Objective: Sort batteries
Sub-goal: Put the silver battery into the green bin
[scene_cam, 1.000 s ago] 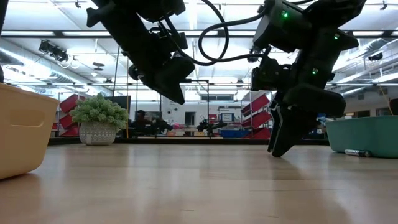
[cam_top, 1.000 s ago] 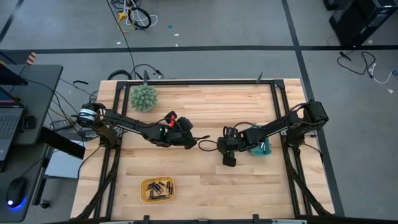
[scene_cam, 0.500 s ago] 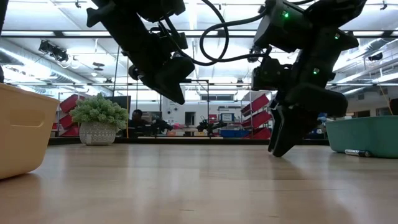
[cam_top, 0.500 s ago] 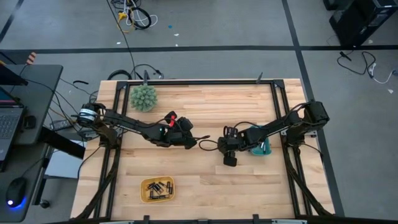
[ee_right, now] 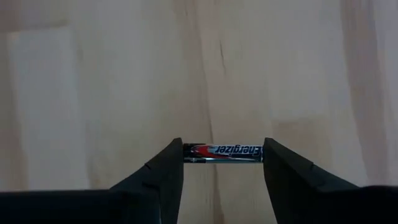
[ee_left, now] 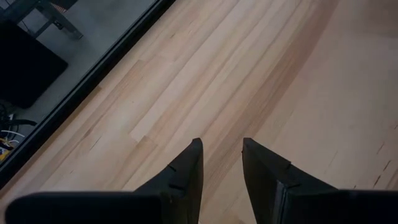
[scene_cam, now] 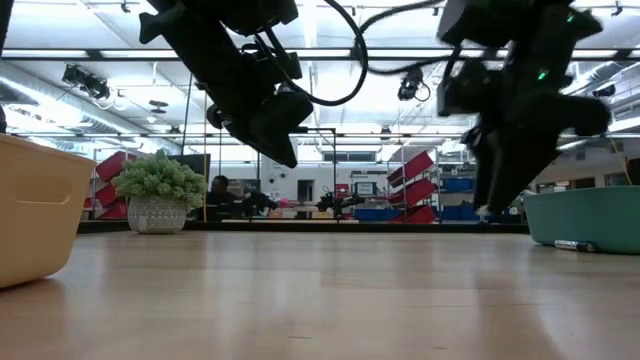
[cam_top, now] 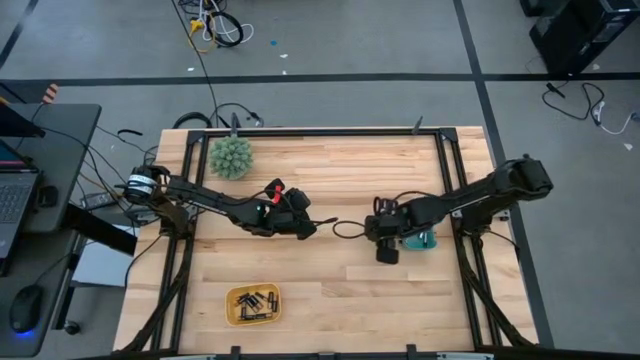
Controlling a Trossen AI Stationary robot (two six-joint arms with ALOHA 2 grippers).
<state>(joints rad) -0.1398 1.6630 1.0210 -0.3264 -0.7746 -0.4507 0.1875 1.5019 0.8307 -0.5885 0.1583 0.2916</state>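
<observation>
My right gripper point(cam_top: 387, 254) hangs over the table's middle right, just near-left of the teal tray point(cam_top: 424, 240), shut on one silvery battery point(ee_right: 222, 150) with a black and red label. Several dark and grey batteries point(cam_top: 253, 302) lie in the yellow tray point(cam_top: 236, 318) near the near edge. My left gripper point(cam_top: 305, 228) hovers open above bare wood at the table's middle point(ee_left: 221, 148). The low view shows both grippers off the tabletop, the right one point(scene_cam: 497, 200) close to the teal tray point(scene_cam: 590, 215). My right gripper pinches the battery lengthwise between its two fingers: one fingertip point(ee_right: 172, 163) is on one end of the battery, the other fingertip point(ee_right: 273, 163) on the opposite end. The fingers come from above, pointing down. The battery lies level between them, lifted clear of the wood.
A spiky green ball point(cam_top: 231, 157) stands in a pot at the far left corner. A black frame runs around the tabletop point(cam_top: 330, 131). Cables loop between the two arms. Bare wood lies between the trays. A dark cell point(scene_cam: 575, 245) shows at the teal tray's base.
My right gripper has risen from the tabletop and moved toward the table's right edge, closer to the teal tray. The right arm has drawn back with it. The left arm has kept still.
</observation>
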